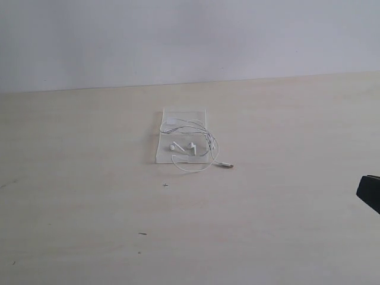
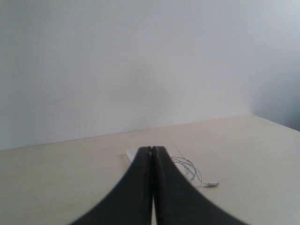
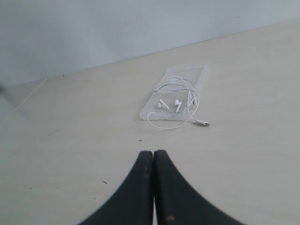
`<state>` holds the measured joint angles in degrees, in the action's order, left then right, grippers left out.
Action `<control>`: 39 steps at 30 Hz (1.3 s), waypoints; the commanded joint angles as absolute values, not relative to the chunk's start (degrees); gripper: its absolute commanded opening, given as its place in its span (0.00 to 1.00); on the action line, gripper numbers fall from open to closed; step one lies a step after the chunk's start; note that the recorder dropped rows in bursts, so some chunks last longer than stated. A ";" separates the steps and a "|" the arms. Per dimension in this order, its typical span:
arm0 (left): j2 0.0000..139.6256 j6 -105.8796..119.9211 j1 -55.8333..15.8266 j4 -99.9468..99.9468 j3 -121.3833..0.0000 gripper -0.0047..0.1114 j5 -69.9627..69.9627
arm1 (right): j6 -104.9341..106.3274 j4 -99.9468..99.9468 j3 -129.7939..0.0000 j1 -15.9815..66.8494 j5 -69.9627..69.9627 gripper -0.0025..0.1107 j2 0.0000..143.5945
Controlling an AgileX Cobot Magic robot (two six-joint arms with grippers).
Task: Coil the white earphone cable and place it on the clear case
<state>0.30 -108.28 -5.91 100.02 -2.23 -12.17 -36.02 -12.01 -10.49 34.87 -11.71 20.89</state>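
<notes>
The white earphone cable [image 1: 205,139] lies in loose loops on the clear case [image 1: 184,114] in the middle of the table. Its two earbuds [image 1: 183,146] rest on the case, and one loop and the metal-tipped plug [image 1: 227,165] hang over onto the tabletop. The right wrist view shows the cable [image 3: 190,96] and the case [image 3: 187,74] well ahead of my right gripper [image 3: 153,153], which is shut and empty. My left gripper [image 2: 151,149] is shut and empty too; its fingers hide most of the case, with cable loops [image 2: 190,168] and the plug [image 2: 213,184] showing beside them.
The light wooden table [image 1: 89,178] meets a plain pale wall at the back. A small dark cross mark [image 1: 165,184] lies in front of the case. A black part of the right arm [image 1: 369,191] shows at the right edge of the exterior view.
</notes>
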 commanded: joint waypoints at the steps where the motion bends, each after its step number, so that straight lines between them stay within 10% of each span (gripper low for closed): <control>1: 0.00 -106.98 -6.29 99.95 -2.10 0.04 -12.47 | -36.04 -11.96 -10.33 34.69 -11.61 0.02 20.50; 23: 0.00 -120.47 -5.58 99.95 -2.09 0.04 -3.04 | -36.04 -11.96 -10.33 34.69 -11.61 0.02 20.50; 39: 0.00 -69.19 -5.58 51.58 -2.09 0.04 4.97 | -36.04 -11.96 -10.33 34.69 -11.61 0.02 20.50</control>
